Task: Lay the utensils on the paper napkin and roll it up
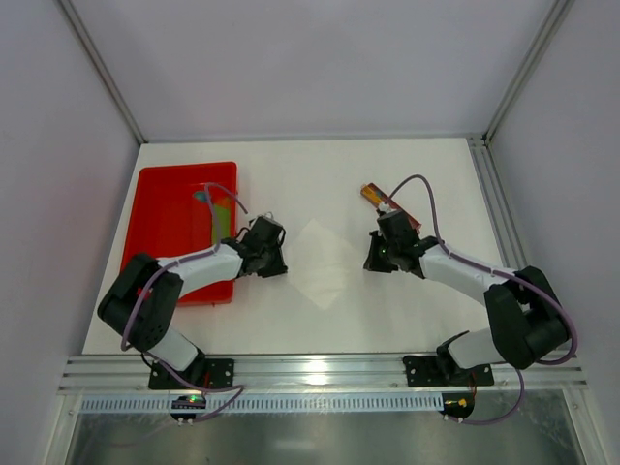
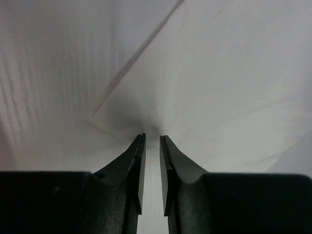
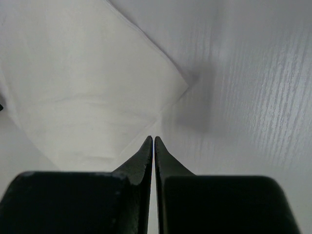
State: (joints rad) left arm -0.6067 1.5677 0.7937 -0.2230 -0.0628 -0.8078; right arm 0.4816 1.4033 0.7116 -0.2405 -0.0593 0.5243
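Observation:
The paper napkin [image 1: 325, 262] lies flat on the white table as a white diamond between the two grippers. My left gripper [image 1: 278, 260] is low at its left corner. In the left wrist view the napkin [image 2: 219, 78] spreads ahead, and the left gripper [image 2: 152, 136] has a narrow gap with only white surface showing in it. My right gripper [image 1: 374, 260] sits at the napkin's right corner. In the right wrist view this gripper [image 3: 154, 138] is shut, its tips at the napkin's [image 3: 87, 83] edge. An orange-tan end of the utensils [image 1: 372, 196] shows behind the right arm, the rest partly hidden.
A red tray [image 1: 165, 218] stands at the left with a green strip [image 1: 221, 215] in it, close behind the left wrist. The reddish-brown part of the utensils lies by the right arm. Aluminium rails run along the table's near and right edges.

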